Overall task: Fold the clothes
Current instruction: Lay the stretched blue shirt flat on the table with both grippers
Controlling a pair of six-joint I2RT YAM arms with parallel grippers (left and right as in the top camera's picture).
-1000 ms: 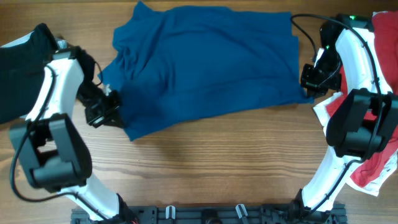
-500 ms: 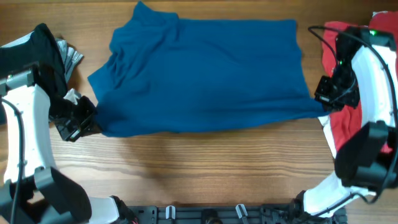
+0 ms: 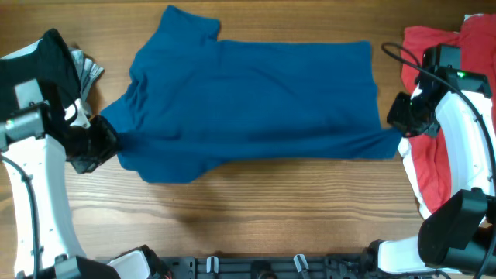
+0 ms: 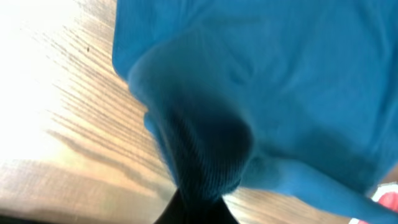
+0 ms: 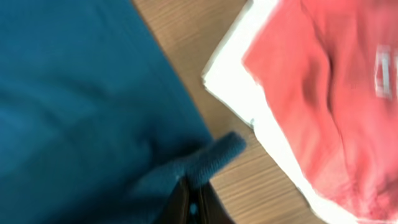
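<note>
Bunched blue shirt [image 3: 256,101] hides left pincer [image 3: 108,145] and right pincer [image 3: 395,130] tips.

Left gripper [image 4: 194,210]: I see only a dark tip at the bottom edge, and the blue shirt [image 4: 280,93] bunched over it is blurred.
Right gripper [image 5: 193,208]: cut off by the bottom edge, with cloth covering the fingertips.
Red shirt [image 3: 434,54]: runs off the right edge, and I cannot read its lettering [image 5: 382,71].
Black garment [image 3: 35,66]: cut off at the left edge, and it partly covers the grey one [image 3: 89,71].
</note>
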